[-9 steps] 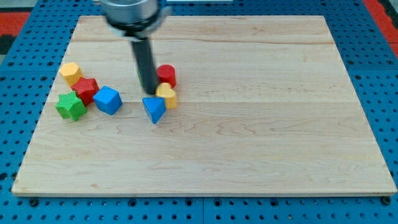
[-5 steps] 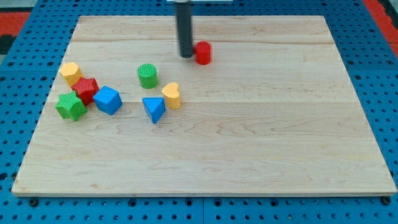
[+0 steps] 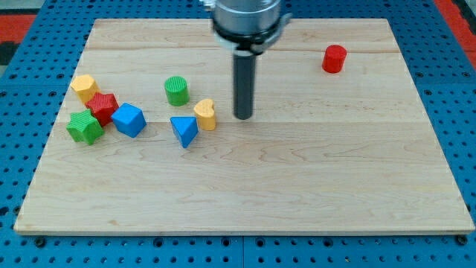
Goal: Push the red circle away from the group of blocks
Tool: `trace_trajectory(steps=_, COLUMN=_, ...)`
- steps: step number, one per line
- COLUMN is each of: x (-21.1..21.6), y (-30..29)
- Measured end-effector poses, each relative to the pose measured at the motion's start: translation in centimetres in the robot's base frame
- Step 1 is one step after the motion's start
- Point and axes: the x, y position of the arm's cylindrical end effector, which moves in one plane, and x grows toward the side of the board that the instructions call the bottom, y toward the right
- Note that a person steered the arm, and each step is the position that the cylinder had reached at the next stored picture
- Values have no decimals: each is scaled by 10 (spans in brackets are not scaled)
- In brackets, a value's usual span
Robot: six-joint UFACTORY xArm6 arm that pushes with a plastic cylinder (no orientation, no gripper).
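The red circle (image 3: 335, 59) stands alone near the board's upper right, far from the other blocks. My tip (image 3: 243, 116) rests on the board just right of the yellow heart-shaped block (image 3: 205, 115), well to the lower left of the red circle. The group lies on the left: a green circle (image 3: 176, 90), a blue triangle (image 3: 184, 130), a blue cube-like block (image 3: 129, 120), a red star-like block (image 3: 103, 107), a yellow hexagon-like block (image 3: 85, 87) and a green star-like block (image 3: 84, 126).
The wooden board (image 3: 297, 186) lies on a blue perforated table (image 3: 461, 112). The arm's wide grey body (image 3: 248, 16) hangs over the board's top middle.
The red circle went from beside the yellow heart up and right to the board's upper right. My tip followed it upward, then came back down next to the yellow heart. The green circle came into sight.
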Motion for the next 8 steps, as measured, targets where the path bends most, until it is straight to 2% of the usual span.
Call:
trace_trajectory(steps=1, x=0, y=-8)
trace_trajectory(steps=2, x=-1, y=-60)
trace_trajectory(steps=4, x=-22, y=28)
trace_trajectory(steps=5, x=-42, y=119)
trace_trajectory(steps=6, x=-78, y=186)
trace_trajectory(steps=7, x=-99, y=227)
trace_trajectory(steps=8, x=-136, y=210)
